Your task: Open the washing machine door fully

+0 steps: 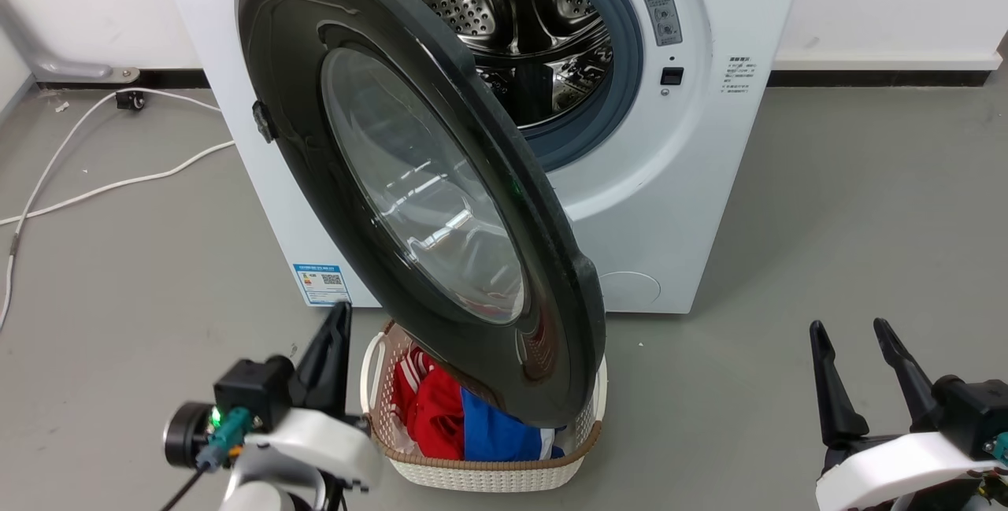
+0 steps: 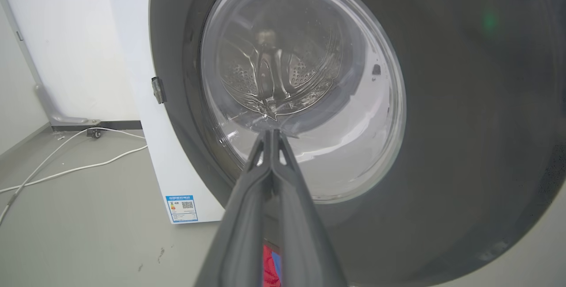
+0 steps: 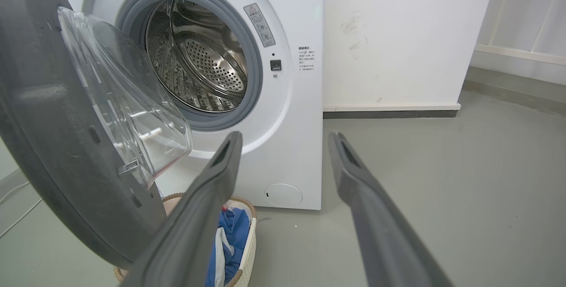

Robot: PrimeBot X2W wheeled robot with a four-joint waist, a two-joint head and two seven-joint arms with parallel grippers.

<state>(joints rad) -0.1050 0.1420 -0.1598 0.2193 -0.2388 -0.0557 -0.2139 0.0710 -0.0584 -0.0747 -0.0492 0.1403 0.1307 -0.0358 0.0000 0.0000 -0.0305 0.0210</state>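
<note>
The washing machine is a white front loader with its steel drum exposed. Its washing machine door, glossy black with a clear bowl window, stands swung out partway on a left-side hinge, its free edge hanging over a basket. My left gripper is shut and empty, low at the door's outer face; in the left wrist view its fingertips point at the door window. My right gripper is open at the lower right, apart from the door, facing the machine.
A cream laundry basket with red and blue clothes sits on the floor under the door's free edge, between my arms. White cables trail across the grey floor at the left. A white wall and dark skirting run behind.
</note>
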